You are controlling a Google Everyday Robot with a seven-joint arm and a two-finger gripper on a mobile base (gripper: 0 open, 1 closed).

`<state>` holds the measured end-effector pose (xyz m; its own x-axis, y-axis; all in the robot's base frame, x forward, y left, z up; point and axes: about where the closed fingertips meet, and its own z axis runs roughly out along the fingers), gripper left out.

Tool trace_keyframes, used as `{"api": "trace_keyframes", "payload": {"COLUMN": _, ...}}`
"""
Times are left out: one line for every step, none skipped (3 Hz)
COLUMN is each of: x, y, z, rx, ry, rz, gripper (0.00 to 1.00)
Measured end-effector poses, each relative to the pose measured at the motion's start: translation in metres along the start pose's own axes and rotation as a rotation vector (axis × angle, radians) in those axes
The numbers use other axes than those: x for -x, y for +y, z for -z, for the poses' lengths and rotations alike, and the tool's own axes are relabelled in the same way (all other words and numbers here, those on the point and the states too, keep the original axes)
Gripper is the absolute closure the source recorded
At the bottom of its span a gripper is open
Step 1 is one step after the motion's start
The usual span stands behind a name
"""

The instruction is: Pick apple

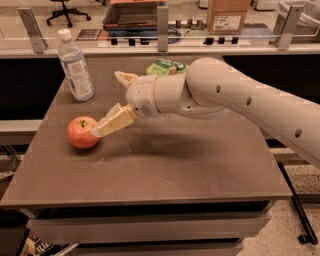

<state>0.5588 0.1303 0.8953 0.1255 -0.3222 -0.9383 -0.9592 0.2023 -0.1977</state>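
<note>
At the far left, past the counter rail, an office chair [64,9] is cut off by the top edge, so only its base and castors show. In front of it, on the back left corner of the brown table [165,175], a clear water bottle [75,66] with a white cap stands upright; the print on its label is too small to read. Nearer the front on the left side, well apart from the bottle, sits the apple [81,132], red-orange with a yellowish-green patch round the stem dimple. Its right flank is covered by a cream fingertip [112,121] of the gripper [106,103]; the tip looks to be against the skin, though actual contact cannot be confirmed. The gripper is spread wide and holds nothing: one finger slants down-left to the apple, and the other points up and back, away from the fruit. Behind the wrist lies a green snack bag [167,66], mostly hidden by the arm, its print unreadable. The pale arm [240,100] crosses the table's right half and leaves the picture at the right edge. A cardboard box [227,15] on the counter behind is cropped at the top. Under the table's front left corner something colourful shows but cannot be made out.
</note>
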Motion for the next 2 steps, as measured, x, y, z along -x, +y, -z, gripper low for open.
{"api": "trace_keyframes", "payload": {"x": -0.004, "y": 0.024, "z": -0.022, "rx": 0.040, "ry": 0.000, "rz": 0.015, "gripper": 0.00}}
{"api": "trace_keyframes", "payload": {"x": -0.013, "y": 0.047, "z": -0.037, "rx": 0.081, "ry": 0.006, "rz": 0.007, "gripper": 0.00}}
